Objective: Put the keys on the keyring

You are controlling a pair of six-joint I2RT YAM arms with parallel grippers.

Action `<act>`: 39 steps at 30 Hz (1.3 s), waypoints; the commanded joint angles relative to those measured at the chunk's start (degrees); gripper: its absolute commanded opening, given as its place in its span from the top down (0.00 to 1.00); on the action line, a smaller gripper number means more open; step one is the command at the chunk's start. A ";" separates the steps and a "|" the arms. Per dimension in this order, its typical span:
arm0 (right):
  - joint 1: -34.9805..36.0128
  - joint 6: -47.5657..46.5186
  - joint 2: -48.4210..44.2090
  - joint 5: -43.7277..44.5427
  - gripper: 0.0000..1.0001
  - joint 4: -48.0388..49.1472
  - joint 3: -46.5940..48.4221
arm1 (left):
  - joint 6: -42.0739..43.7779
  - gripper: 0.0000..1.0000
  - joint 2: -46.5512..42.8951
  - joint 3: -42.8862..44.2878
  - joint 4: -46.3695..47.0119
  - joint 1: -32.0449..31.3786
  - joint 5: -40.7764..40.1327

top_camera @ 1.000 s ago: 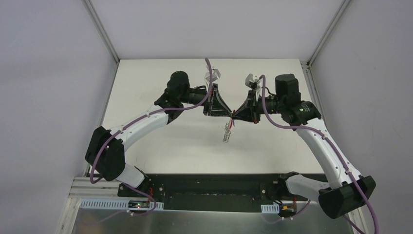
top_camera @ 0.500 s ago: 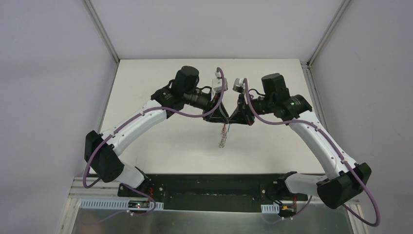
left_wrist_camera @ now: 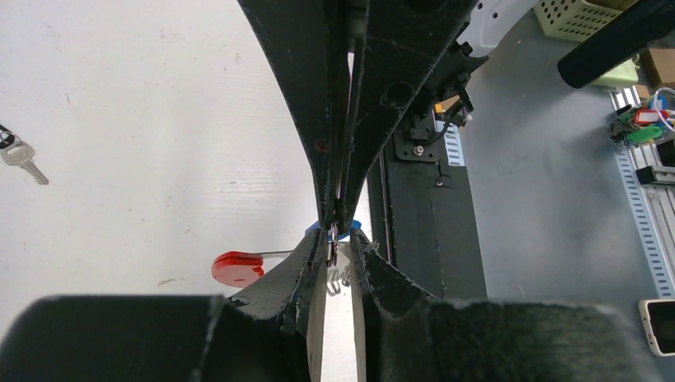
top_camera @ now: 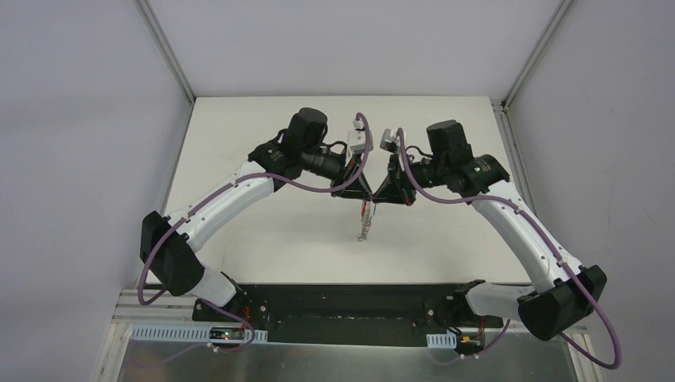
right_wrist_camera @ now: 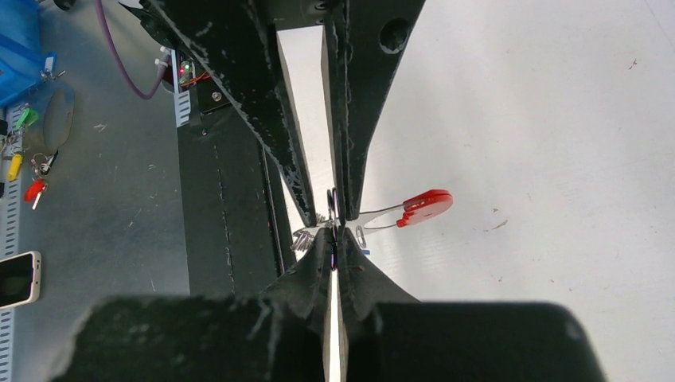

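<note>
The 2 arms meet tip to tip over the middle of the table [top_camera: 263,239]. The keyring [top_camera: 365,224] trails from that meeting point toward the arm bases. I can't tell whether its far end rests on the table. From the right wrist camera, its red tab [right_wrist_camera: 426,205] sticks out to one side of the tips and its silvery chain [right_wrist_camera: 309,237] to the other.

The right end effector [right_wrist_camera: 334,248] is clamped tight, with something thin and dark at its tips that I can't identify. A sliver of the blue key [left_wrist_camera: 355,226] peeks out just beside those tips. The left end effector [left_wrist_camera: 340,247] has its jaws a narrow way apart around the same spot, and I can't tell whether it is pinching anything or only bracketing the ring.

The main risk, I'd say, is that everything sits on a few millimetre-thin edges held by 4 fingertips crowded together:

- **Slipping:** if the left jaws ease off or squeeze off-centre, the ring could twist or slide out, and the keyring would drop.
- **Collision:** if either arm nudges forward, the fingertips could knock together and flick the blue key away.
- **Swinging weight:** the chain and red tab hang free, so a quick wrist turn could swing them and lever the ring out of line.

The silver key [left_wrist_camera: 19,154] lies on the table well apart from all this and is not yet on the ring. A dropped keyring would mean starting over with both keys.
</note>
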 commanded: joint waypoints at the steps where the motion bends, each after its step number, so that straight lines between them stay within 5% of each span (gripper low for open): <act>1: 0.21 -0.53 0.01 -1.00 1.00 0.81 2.00 | 0.20 0.85 0.88 2.71 0.89 -0.07 0.95; 11: 0.04 -0.19 -0.75 -0.34 1.00 1.57 0.69 | -0.33 1.00 0.32 2.33 1.24 0.06 2.27; 16: -1.92 0.89 -3.97 -1.66 0.82 3.36 -1.71 | -2.67 1.00 -1.19 0.44 3.73 0.63 4.94; 22: -3.61 1.53 -5.73 -3.28 0.73 4.47 -4.00 | -4.16 1.00 -2.23 -1.34 5.65 0.66 6.43; 36: -3.81 1.54 -5.13 -6.36 0.76 5.16 -5.32 | -5.87 1.00 -2.25 -1.51 7.22 0.72 6.21; 39: -3.82 1.54 -4.98 -6.67 0.84 5.41 -5.74 | -6.05 1.00 -2.16 -1.46 7.45 0.72 6.26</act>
